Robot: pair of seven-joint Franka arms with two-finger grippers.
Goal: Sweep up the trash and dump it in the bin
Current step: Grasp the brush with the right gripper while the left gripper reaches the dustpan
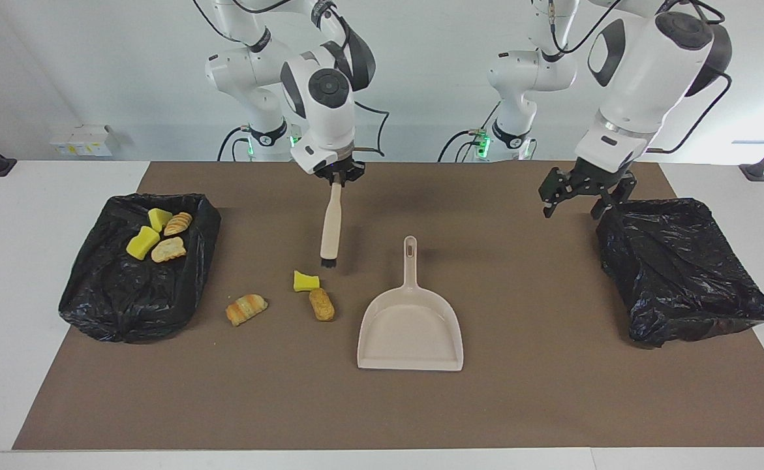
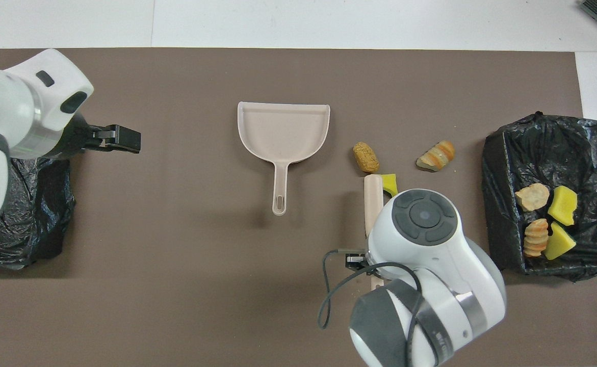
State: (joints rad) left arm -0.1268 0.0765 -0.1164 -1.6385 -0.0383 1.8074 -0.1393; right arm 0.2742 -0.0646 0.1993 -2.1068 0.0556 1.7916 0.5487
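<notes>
trash (image 1: pixel 306 281): three pieces lie just under your brush (image 1: pixel 329 225), which the right gripper (image 1: pixel 336 176) pinches by its handle, bristles down, likely to sweep toward the dustpan (image 1: pixel 410 326), while the left gripper (image 1: pixel 580 196), fingers spread, hovers by the empty bin (image 1: pixel 682 267).

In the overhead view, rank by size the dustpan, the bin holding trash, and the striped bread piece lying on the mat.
1. Bin holding trash
2. Dustpan
3. Striped bread piece
The bin looks much larger than the dustpan; the bread is plainly smallest.
</notes>
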